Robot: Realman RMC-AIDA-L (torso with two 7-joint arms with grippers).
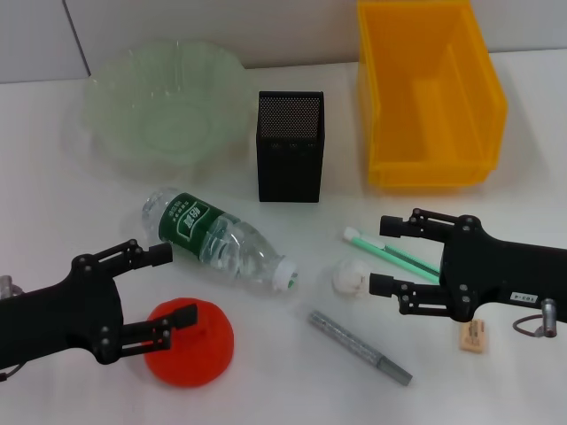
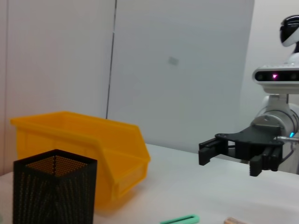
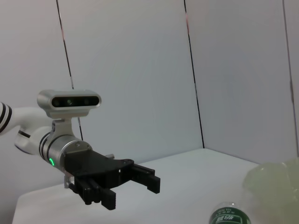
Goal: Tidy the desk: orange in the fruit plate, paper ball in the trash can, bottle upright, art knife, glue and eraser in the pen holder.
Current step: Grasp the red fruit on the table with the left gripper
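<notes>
Honestly, risk is my left gripper [image 1: 168, 285], jaws spread and holding nothing, nudging the orange [image 1: 190, 343] so it rolls into the bottle [image 1: 218, 241]. Bottle lies flat mid-desk, long axis diagonal, cap toward my right gripper [image 1: 384, 253], also spread and holding nothing beside the paper ball [image 1: 348, 278]. Round bottle may roll when pinched.

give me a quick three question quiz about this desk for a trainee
1. True or false: the bottle stands upright.
2. Which is over the orange: A, left gripper; B, right gripper?
3. Fill in: the paper ball lies just beside the bottle's ____.

Key: 1 false, it lies on its side. 2 A. 3 cap.
</notes>
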